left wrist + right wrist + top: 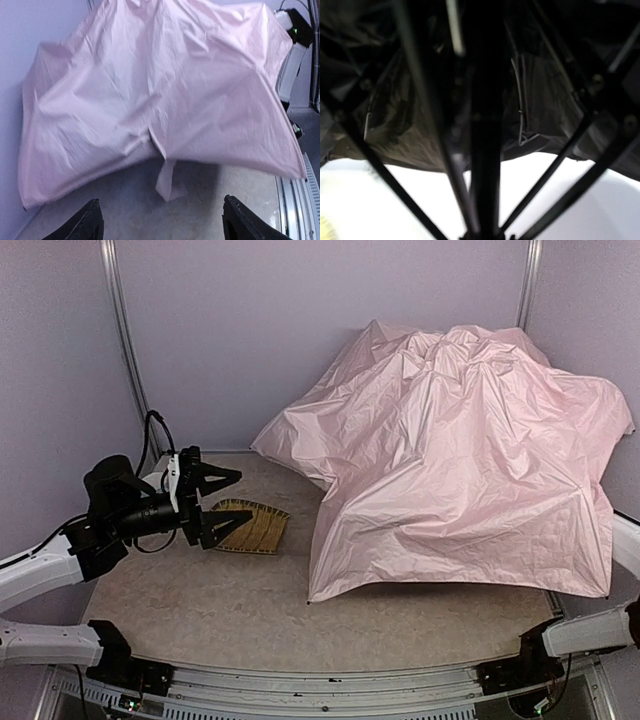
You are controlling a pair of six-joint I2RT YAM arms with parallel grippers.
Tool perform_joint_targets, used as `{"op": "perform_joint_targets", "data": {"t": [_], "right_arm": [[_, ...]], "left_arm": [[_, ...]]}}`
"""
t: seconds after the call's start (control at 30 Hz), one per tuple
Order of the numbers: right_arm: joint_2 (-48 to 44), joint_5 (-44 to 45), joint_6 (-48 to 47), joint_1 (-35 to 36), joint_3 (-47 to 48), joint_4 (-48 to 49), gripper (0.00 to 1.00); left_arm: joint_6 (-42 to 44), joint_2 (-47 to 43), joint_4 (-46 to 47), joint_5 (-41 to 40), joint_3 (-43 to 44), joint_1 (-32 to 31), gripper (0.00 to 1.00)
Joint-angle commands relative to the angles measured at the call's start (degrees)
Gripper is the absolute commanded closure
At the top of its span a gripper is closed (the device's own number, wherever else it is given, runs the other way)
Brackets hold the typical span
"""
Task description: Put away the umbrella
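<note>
The umbrella (460, 460) is held up, spread above the right half of the table, its pale pink fabric rumpled and humped like a tent. In the left wrist view its canopy (165, 85) fills the frame, and a fabric strap (167, 180) hangs from its edge. My left gripper (243, 498) hovers left of it, open and empty, the jaws (161, 210) wide apart and pointing at the canopy. My right gripper is hidden under the canopy. Its wrist view shows the black shaft (487, 150), thin ribs and black lining, and the shaft runs straight down into the jaws.
A woven yellow bamboo tray (258, 525) lies just below my left gripper's fingers. The right arm (590, 630) reaches in from the near right corner. Lilac walls close in the back and both sides. The tabletop (250, 610) shows bare in front.
</note>
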Motion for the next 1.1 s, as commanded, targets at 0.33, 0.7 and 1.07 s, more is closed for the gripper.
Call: {"op": "perform_joint_targets", "data": {"t": [0.33, 0.7, 1.07], "right_arm": [[6.47, -2.92, -2.12, 20.34, 2.03, -7.86, 1.00], [19.92, -7.33, -13.69, 30.47, 13.40, -27.05, 1.00], [18.01, -1.51, -10.58, 28.80, 9.30, -25.10, 0.26]], "left_arm": [[-12.93, 26.41, 33.01, -6.23, 14.21, -6.90, 0.09], [-15.98, 36.28, 38.29, -2.49, 21.24, -11.99, 0.10], [-18.21, 33.05, 42.70, -4.44, 16.72, -10.26, 0.74]]}}
